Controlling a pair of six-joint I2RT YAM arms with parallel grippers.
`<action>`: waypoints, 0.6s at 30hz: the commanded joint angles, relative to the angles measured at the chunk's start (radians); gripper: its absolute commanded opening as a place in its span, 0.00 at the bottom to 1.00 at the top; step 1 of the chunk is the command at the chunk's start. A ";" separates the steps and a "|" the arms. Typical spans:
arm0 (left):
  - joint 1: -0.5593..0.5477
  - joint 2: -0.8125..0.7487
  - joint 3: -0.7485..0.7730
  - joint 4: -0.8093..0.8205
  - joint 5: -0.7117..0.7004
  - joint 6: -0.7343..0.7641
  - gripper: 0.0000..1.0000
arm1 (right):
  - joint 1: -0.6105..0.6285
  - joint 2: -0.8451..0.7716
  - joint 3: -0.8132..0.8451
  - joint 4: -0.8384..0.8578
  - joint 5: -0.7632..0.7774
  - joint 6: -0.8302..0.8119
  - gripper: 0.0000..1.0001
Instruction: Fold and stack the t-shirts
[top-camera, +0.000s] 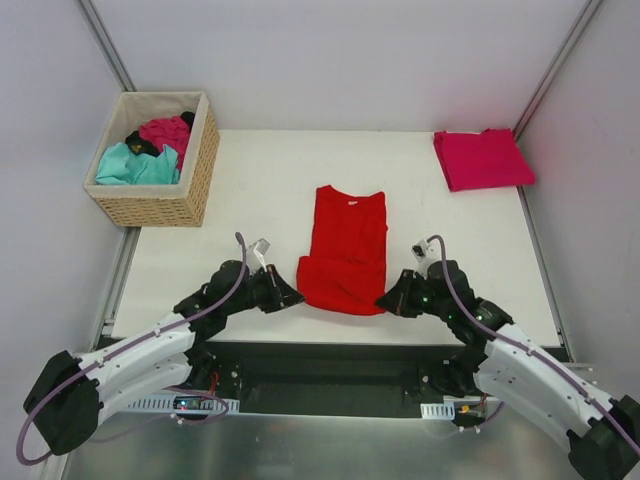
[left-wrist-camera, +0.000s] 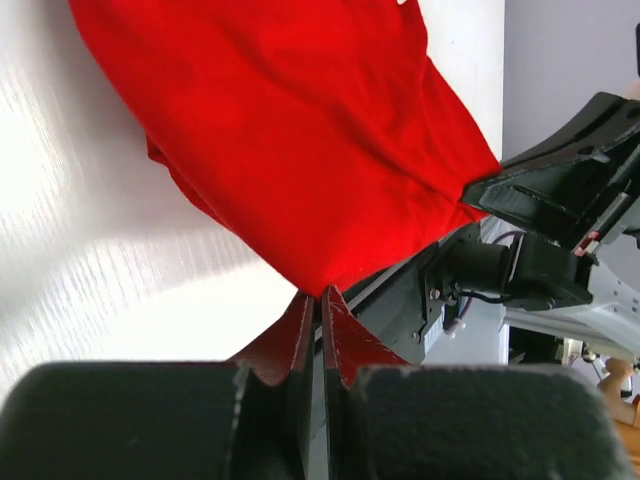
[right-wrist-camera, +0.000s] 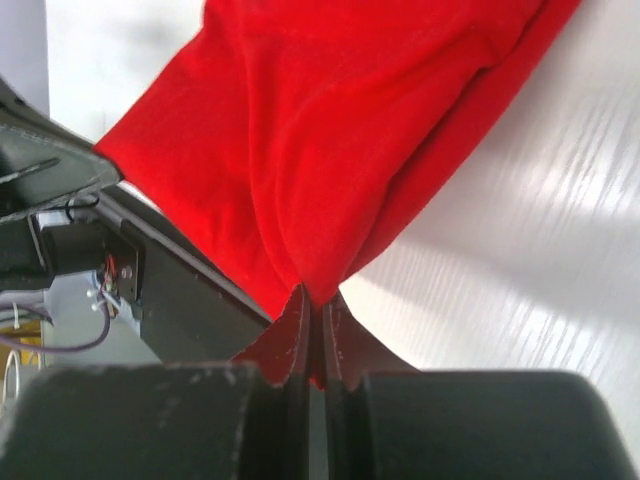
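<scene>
A bright red t-shirt (top-camera: 346, 249) lies folded lengthwise in the middle of the white table, collar at the far end. My left gripper (top-camera: 292, 296) is shut on its near left corner; the left wrist view shows the red cloth (left-wrist-camera: 300, 150) pinched at the fingertips (left-wrist-camera: 322, 296). My right gripper (top-camera: 385, 299) is shut on the near right corner, with the red cloth (right-wrist-camera: 340, 130) caught between its tips (right-wrist-camera: 316, 298). The near hem is lifted a little off the table. A folded pinkish crimson t-shirt (top-camera: 482, 158) lies at the far right corner.
A tan wicker basket (top-camera: 155, 160) stands at the far left and holds teal (top-camera: 135, 165), magenta (top-camera: 167, 131) and black cloth. The table's near edge and a dark rail (top-camera: 330, 352) run just on the near side of both grippers.
</scene>
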 joint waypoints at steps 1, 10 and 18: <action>-0.079 -0.089 -0.005 -0.077 -0.122 -0.060 0.00 | 0.094 -0.151 0.003 -0.164 0.140 0.071 0.01; -0.107 -0.028 0.145 -0.151 -0.211 0.016 0.00 | 0.142 -0.171 0.182 -0.287 0.355 -0.053 0.01; -0.102 0.035 0.328 -0.212 -0.275 0.124 0.00 | 0.142 -0.038 0.309 -0.247 0.406 -0.133 0.01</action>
